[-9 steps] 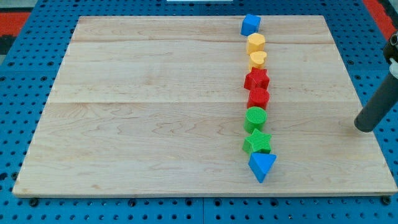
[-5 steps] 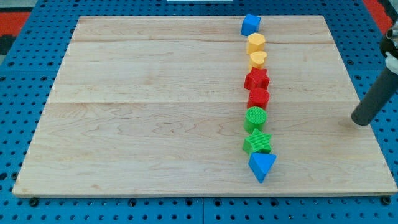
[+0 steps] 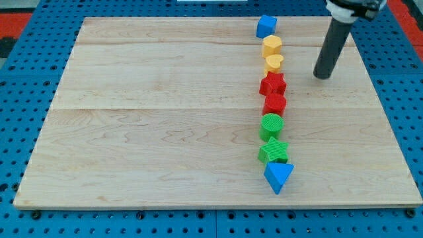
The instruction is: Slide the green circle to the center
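The green circle (image 3: 271, 124) lies on the wooden board (image 3: 165, 119), right of the board's middle, in a column of blocks. My tip (image 3: 322, 76) is on the board to the circle's upper right, well apart from it and level with the yellow heart (image 3: 273, 63). It touches no block.
The column runs from the view's top to bottom: blue block (image 3: 266, 26), yellow hexagon (image 3: 271, 45), yellow heart, red star (image 3: 272, 84), red circle (image 3: 274, 104), green circle, green star (image 3: 273, 151), blue triangle (image 3: 278, 176). A blue pegboard (image 3: 403, 99) surrounds the board.
My tip has moved from the board's right edge up and to the left, closer to the block column. No block has moved.
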### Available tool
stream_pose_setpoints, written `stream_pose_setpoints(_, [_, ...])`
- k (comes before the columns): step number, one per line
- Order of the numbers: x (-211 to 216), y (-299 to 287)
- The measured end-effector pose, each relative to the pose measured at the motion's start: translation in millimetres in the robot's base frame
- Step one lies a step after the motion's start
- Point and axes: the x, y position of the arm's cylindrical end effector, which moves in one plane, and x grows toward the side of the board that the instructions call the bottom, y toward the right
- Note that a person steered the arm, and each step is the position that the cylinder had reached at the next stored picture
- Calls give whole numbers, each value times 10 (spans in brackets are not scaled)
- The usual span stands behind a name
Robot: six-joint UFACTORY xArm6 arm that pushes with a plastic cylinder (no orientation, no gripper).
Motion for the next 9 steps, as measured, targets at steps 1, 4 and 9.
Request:
stream_pose_setpoints(1, [-202, 0])
stream_pose_setpoints(4, [-217, 131])
stream_pose_setpoints(9, [-204, 316])
